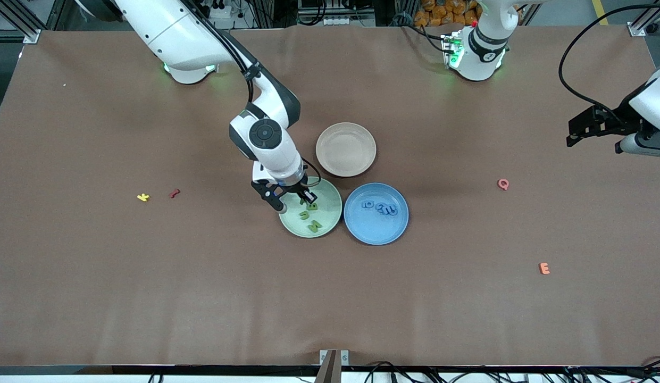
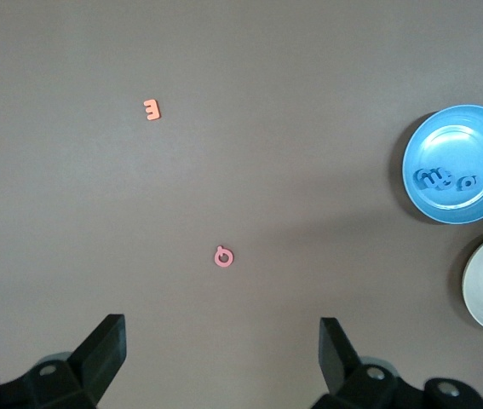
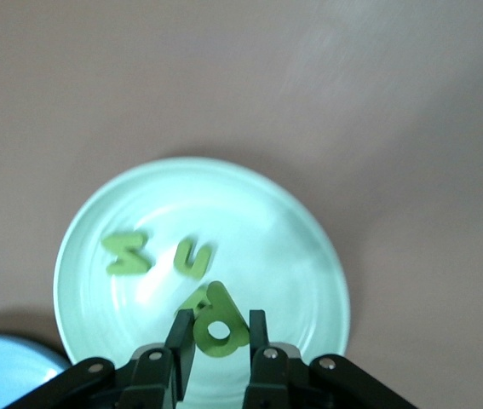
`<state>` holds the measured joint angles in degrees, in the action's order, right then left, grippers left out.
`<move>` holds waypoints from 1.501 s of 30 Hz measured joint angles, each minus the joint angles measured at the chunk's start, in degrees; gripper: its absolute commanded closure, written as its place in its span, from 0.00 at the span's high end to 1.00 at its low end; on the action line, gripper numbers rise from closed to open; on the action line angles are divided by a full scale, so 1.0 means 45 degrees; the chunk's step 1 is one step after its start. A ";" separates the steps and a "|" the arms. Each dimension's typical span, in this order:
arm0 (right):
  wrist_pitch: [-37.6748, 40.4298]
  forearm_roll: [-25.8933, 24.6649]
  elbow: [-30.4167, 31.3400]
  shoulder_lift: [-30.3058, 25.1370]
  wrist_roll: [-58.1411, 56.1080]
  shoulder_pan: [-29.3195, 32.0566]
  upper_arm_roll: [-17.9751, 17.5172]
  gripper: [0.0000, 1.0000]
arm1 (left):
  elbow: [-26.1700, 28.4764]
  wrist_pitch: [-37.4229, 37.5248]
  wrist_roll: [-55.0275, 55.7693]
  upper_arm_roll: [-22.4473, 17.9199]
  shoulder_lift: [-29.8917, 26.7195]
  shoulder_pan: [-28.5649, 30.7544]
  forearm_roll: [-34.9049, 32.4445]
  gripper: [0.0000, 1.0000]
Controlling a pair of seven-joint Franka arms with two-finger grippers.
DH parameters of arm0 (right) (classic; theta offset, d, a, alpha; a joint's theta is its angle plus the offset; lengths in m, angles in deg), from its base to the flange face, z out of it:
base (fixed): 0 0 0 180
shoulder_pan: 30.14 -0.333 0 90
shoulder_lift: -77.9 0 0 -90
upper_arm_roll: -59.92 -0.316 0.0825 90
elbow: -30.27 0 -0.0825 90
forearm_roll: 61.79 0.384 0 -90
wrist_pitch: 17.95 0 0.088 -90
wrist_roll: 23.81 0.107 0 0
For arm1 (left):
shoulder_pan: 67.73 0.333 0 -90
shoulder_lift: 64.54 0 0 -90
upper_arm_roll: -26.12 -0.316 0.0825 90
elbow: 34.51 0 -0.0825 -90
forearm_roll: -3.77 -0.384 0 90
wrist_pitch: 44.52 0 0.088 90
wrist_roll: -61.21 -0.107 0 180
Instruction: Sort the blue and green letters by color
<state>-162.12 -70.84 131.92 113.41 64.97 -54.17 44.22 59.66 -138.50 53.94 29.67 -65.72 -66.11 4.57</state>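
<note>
Flat green letters on smooth round green plate.

Glossy green plate, matt brown table cover, perhaps cloth.

High front camera — wrist cameras look down; blue plate shared.

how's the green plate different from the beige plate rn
The green plate holds green letters; the beige plate holds nothing. The right claw is over the green plate, none over the beige one. The green plate lies nearer the front camera. Both are round, similar-sized plates.
</note>
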 measured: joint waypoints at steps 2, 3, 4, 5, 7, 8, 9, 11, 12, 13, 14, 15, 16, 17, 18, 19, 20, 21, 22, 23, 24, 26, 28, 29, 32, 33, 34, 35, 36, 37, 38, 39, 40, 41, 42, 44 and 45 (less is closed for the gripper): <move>0.0005 -0.0064 -0.0034 0.0022 -0.0009 0.0006 0.0018 1.00 | 0.0000 0.0000 0.0000 0.0003 0.0000 -0.0004 0.0000 1.00; 0.0014 -0.0088 -0.0045 0.0022 -0.0012 0.0010 0.0027 1.00 | 0.0000 0.0000 0.0000 0.0004 0.0000 -0.0006 0.0000 1.00; 0.0033 -0.0112 -0.0059 0.0022 -0.0016 0.0015 0.0035 1.00 | 0.0000 0.0000 0.0000 0.0005 0.0000 -0.0007 0.0000 1.00; 0.0062 -0.0148 -0.0076 0.0022 -0.0024 0.0020 0.0045 1.00 | 0.0000 0.0000 0.0000 0.0007 0.0000 -0.0008 0.0000 1.00; 0.0126 -0.0247 -0.0119 0.0022 -0.0078 0.0038 0.0069 1.00 | 0.0000 0.0000 0.0000 0.0008 0.0000 -0.0010 0.0000 1.00; 0.0156 -0.0274 -0.0138 0.0021 -0.0123 0.0054 0.0078 1.00 | 0.0000 0.0000 0.0000 0.0008 0.0000 -0.0010 0.0000 1.00; 0.0202 -0.0297 -0.0159 0.0018 -0.0205 0.0079 0.0087 1.00 | 0.0000 0.0000 0.0000 0.0008 0.0000 -0.0010 0.0000 1.00; 0.0374 -0.0327 -0.0202 0.0006 -0.0586 0.0157 0.0113 1.00 | 0.0000 0.0000 0.0000 0.0008 0.0000 -0.0010 0.0000 1.00; 0.0482 -0.0335 -0.0223 -0.0009 -0.0856 0.0211 0.0128 1.00 | 0.0000 0.0000 0.0000 0.0008 0.0000 -0.0010 0.0000 1.00; 0.0627 -0.0337 -0.0249 -0.0036 -0.1263 0.0299 0.0148 1.00 | 0.0000 0.0000 0.0000 0.0008 0.0000 -0.0010 0.0000 1.00; 0.0780 -0.0337 -0.0274 -0.0075 -0.1668 0.0404 0.0161 1.00 | 0.0000 0.0000 0.0000 0.0008 0.0000 -0.0010 0.0000 1.00; 0.0948 -0.0337 -0.0302 -0.0124 -0.2116 0.0550 0.0175 1.00 | -0.0001 0.0000 0.0000 0.0008 0.0000 -0.0010 0.0000 1.00; 0.1087 -0.0337 -0.0322 -0.0170 -0.2482 0.0695 0.0185 1.00 | 0.0000 0.0000 0.0000 0.0008 0.0000 -0.0009 0.0000 1.00; 0.1269 -0.0337 -0.0346 -0.0235 -0.2964 0.0910 0.0197 1.00 | 0.0000 0.0000 0.0000 0.0009 0.0000 -0.0010 0.0000 1.00; 0.1398 -0.0337 -0.0365 -0.0288 -0.3348 0.1103 0.0204 1.00 | -0.0001 0.0000 0.0000 0.0009 0.0000 -0.0010 0.0000 1.00; 0.1516 -0.0337 -0.0375 -0.0357 -0.3757 0.1318 0.0215 1.00 | 0.0000 0.0000 0.0000 0.0009 0.0000 -0.0010 0.0000 1.00; 0.1626 -0.0337 -0.0381 -0.0436 -0.4217 0.1572 0.0225 1.00 | -0.0001 0.0000 0.0000 0.0010 0.0000 -0.0011 0.0000 1.00; 0.1731 -0.0337 -0.0384 -0.0521 -0.4717 0.1854 0.0238 1.00 | -0.0001 0.0000 0.0000 0.0010 0.0000 -0.0012 0.0000 1.00; 0.1799 -0.0338 -0.0384 -0.0586 -0.5140 0.2092 0.0254 1.00 | 0.0000 0.0000 0.0000 0.0012 0.0000 -0.0014 0.0000 1.00; 0.1870 -0.0338 -0.0387 -0.0662 -0.5663 0.2363 0.0283 1.00 | -0.0001 0.0000 0.0000 0.0014 0.0000 -0.0015 0.0000 1.00; 0.1923 -0.0338 -0.0387 -0.0718 -0.6035 0.2547 0.0313 1.00 | 0.0000 0.0000 0.0001 0.0016 0.0000 -0.0016 0.0000 1.00; 0.2128 -0.0339 -0.0388 -0.0861 -0.7051 0.2990 0.0464 1.00 | -0.0001 0.0000 0.0001 0.0017 0.0001 -0.0018 0.0000 1.00; 0.2366 -0.0339 -0.0389 -0.1001 -0.8181 0.3398 0.0724 1.00 | 0.0000 0.0000 0.0001 0.0018 0.0001 -0.0019 0.0000 1.00; 0.2439 -0.0338 -0.0389 -0.1072 -0.8729 0.3584 0.0882 1.00 | 0.0000 0.0000 0.0001 0.0019 0.0001 -0.0020 0.0000 1.00; 0.2529 -0.0335 -0.0389 -0.1231 -1.0165 0.4137 0.1293 1.00 | -0.0001 0.0000 0.0001 0.0021 0.0000 -0.0023 0.0000 1.00; 0.2539 -0.0334 -0.0390 -0.1276 -1.0677 0.4385 0.1393 1.00 | 0.0000 0.0000 0.0001 0.0021 0.0001 -0.0023 0.0000 1.00; 0.2546 -0.0334 -0.0390 -0.1317 -1.1145 0.4625 0.1465 1.00 | -0.0001 0.0000 0.0001 0.0021 0.0001 -0.0023 0.0000 1.00; 0.2567 -0.0334 -0.0390 -0.1359 -1.1605 0.4866 0.1528 1.00 | 0.0000 0.0000 0.0001 0.0021 0.0001 -0.0023 0.0000 1.00; 0.2613 -0.0334 -0.0390 -0.1401 -1.2031 0.5092 0.1597 1.00 | 0.0000 0.0000 0.0001 0.0021 0.0001 -0.0023 0.0000 1.00; 0.2681 -0.0334 -0.0390 -0.1436 -1.2413 0.5285 0.1675 1.00 | -0.0001 0.0000 0.0001 0.0021 0.0001 -0.0023 0.0000 1.00; 0.2750 -0.0334 -0.0380 -0.1478 -1.2825 0.5479 0.1772 1.00 | -0.0001 0.0000 0.0002 0.0021 0.0001 -0.0023 0.0000 1.00; 0.2801 -0.0334 -0.0361 -0.1522 -1.3299 0.5697 0.1899 1.00 | -0.0001 0.0000 0.0003 0.0021 0.0001 -0.0023 0.0000 1.00; 0.2826 -0.0334 -0.0340 -0.1559 -1.3710 0.5888 0.1998 1.00 | -0.0001 0.0000 0.0004 0.0021 0.0001 -0.0023 0.0000 1.00; 0.2848 -0.0334 -0.0318 -0.1592 -1.4098 0.6079 0.2079 1.00 | -0.0001 0.0000 0.0004 0.0021 0.0001 -0.0023 0.0000 1.00; 0.2870 -0.0334 -0.0295 -0.1629 -1.4474 0.6275 0.2145 1.00 | -0.0001 0.0000 0.0006 0.0021 0.0001 -0.0023 0.0000 1.00; 0.2900 -0.0334 -0.0239 -0.1720 -1.5206 0.6661 0.2265 1.00 | -0.0002 0.0000 0.0009 0.0021 0.0001 -0.0022 0.0000 1.00; 0.2920 -0.0334 -0.0188 -0.1788 -1.5609 0.6855 0.2338 1.00 | -0.0002 0.0000 0.0009 0.0021 0.0001 -0.0022 0.0000 1.00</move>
<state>-148.98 -72.34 131.07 105.37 -5.27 -23.32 54.74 59.66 -138.50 53.98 29.76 -65.71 -66.21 4.57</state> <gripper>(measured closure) 0.000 0.000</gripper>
